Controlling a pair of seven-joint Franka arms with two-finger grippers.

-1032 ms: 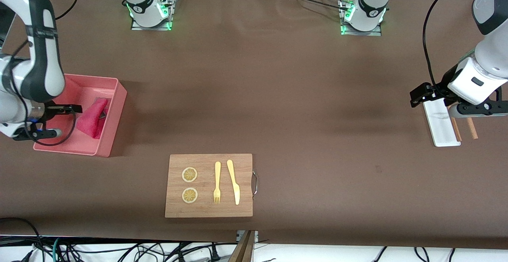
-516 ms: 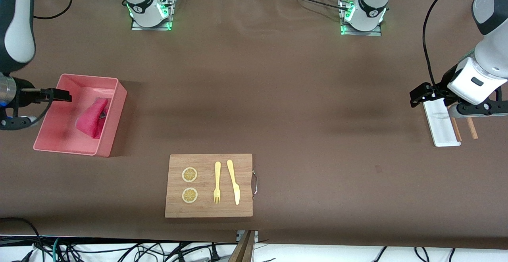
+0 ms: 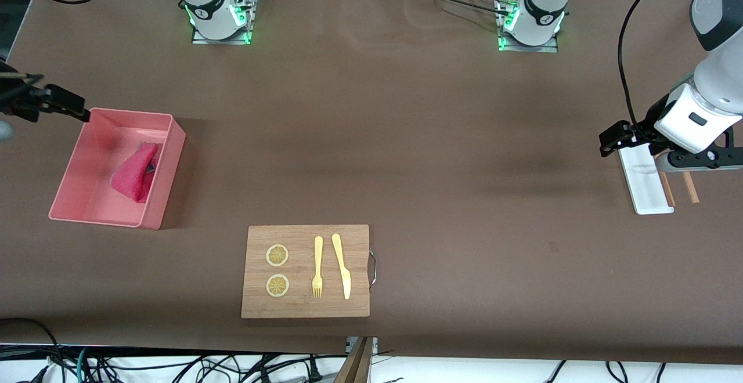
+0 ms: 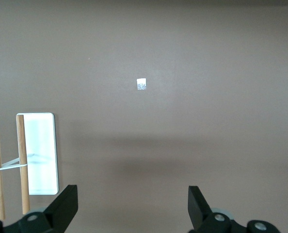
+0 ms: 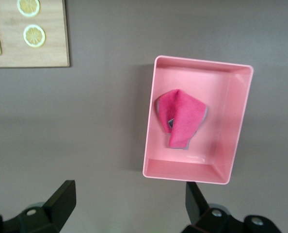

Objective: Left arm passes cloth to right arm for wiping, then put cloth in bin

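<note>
Inside bin (image 3: pixel 157 165): cloth (image 3: pixel 134 177), crumpled | right gripper (image 5: pixel 127 206) spread, empty, above | left gripper (image 4: pixel 132 206) spread, waiting

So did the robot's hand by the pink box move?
Yes. The right gripper was over the pink bin beside the cloth; now it has pulled out past the bin's corner nearest the bases, jaws open.

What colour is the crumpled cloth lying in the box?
Magenta-pink soft crumpled cloth, grey edging; right wrist view shows it best.
</note>
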